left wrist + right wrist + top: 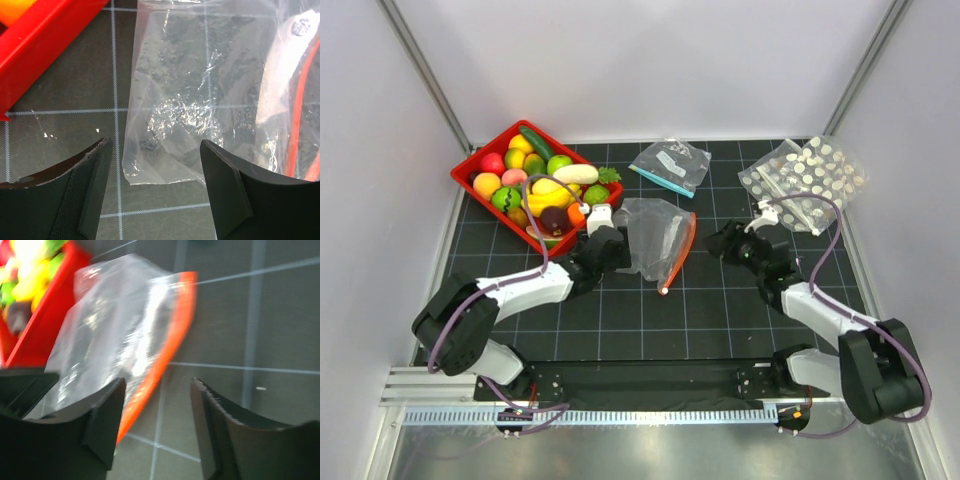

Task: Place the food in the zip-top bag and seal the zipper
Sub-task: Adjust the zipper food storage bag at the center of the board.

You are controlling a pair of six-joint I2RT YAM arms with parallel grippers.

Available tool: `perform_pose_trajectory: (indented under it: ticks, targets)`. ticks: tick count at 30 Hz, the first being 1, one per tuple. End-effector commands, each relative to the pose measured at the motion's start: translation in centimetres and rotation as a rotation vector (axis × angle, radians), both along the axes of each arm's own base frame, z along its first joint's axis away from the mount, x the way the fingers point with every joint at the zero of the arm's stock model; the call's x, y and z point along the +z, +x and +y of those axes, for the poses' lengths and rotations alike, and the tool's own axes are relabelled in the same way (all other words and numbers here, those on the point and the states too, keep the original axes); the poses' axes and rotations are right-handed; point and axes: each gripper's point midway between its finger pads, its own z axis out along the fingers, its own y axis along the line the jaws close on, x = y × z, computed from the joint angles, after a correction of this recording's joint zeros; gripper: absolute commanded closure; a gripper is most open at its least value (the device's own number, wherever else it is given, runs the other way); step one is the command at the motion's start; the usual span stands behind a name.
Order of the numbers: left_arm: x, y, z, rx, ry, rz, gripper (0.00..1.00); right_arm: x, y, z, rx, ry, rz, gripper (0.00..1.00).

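Observation:
The clear zip-top bag (pixel 655 238) lies flat on the mat, its orange-red zipper (pixel 680 252) along its right edge. Toy food (pixel 545 185) fills a red basket (pixel 470 165) at the back left. My left gripper (pixel 607 238) is open and empty at the bag's left edge; in the left wrist view the bag's bottom corner (pixel 165 150) lies between and just beyond my fingertips (pixel 97 170). My right gripper (pixel 718 240) is open and empty, just right of the zipper, which shows in the right wrist view (pixel 160 365) ahead of my left fingertip.
A clear bag with a teal strip (pixel 670 165) lies at the back centre. A white-dotted bag (pixel 805 180) lies at the back right. The red basket's corner (pixel 45 45) is close on the left of my left gripper. White walls enclose the black gridded mat (pixel 720 310).

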Motion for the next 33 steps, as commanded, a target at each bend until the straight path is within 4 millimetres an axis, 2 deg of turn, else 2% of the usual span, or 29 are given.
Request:
perform_pose_trajectory:
  ticks: [1, 6, 12, 13, 14, 17, 18, 19, 20, 23, 30, 31, 32, 33]
  targets:
    - [2.0, 0.8, -0.1, 0.029, -0.044, -0.047, 0.27, -0.9, 0.6, -0.5, 0.001, 0.134, 0.059, 0.41]
    - [1.7, 0.9, -0.3, 0.016, -0.048, -0.037, 0.29, -1.8, 0.6, 1.6, 0.105, 0.227, 0.116, 0.43]
    - [1.4, 0.9, -0.3, 0.012, -0.038, -0.032, 0.32, -3.5, 0.8, 2.6, 0.124, 0.294, 0.18, 0.43]
    - [1.4, 0.8, -0.4, 0.007, -0.037, -0.029, 0.32, -3.2, 1.0, 3.0, 0.138, 0.33, 0.174, 0.43]
    - [1.4, 0.9, -0.5, 0.007, -0.041, -0.029, 0.32, -3.9, 1.0, 3.3, 0.142, 0.342, 0.197, 0.43]
    - [1.3, 0.9, -0.6, 0.001, -0.041, -0.026, 0.33, -3.3, 1.3, 4.3, 0.179, 0.421, 0.191, 0.41]
    - [1.3, 0.9, -0.6, 0.0, -0.039, -0.025, 0.33, -4.2, 1.4, 4.5, 0.179, 0.434, 0.215, 0.42]
    - [1.2, 0.9, -0.5, 0.002, -0.035, -0.024, 0.33, -3.7, 1.8, 4.7, 0.189, 0.45, 0.189, 0.43]
    - [1.2, 1.0, -0.3, 0.013, -0.028, -0.028, 0.33, -4.2, 1.9, 5.0, 0.193, 0.469, 0.212, 0.46]
    - [1.5, 0.9, 0.0, 0.025, -0.028, -0.037, 0.33, -4.0, 2.2, 5.8, 0.213, 0.475, 0.205, 0.51]
    - [1.4, 0.9, -0.2, 0.014, -0.032, -0.032, 0.34, -3.2, 2.4, 7.9, 0.272, 0.436, 0.161, 0.54]
    - [1.4, 0.9, -0.3, 0.01, -0.031, -0.03, 0.33, -2.8, 2.4, 8.1, 0.281, 0.435, 0.151, 0.61]
    - [1.2, 0.9, -0.4, 0.007, -0.029, -0.026, 0.34, -2.7, 2.3, 8.3, 0.293, 0.431, 0.146, 0.76]
    - [1.2, 0.9, -0.5, 0.003, -0.028, -0.026, 0.34, -2.4, 2.3, 8.4, 0.303, 0.428, 0.135, 0.84]
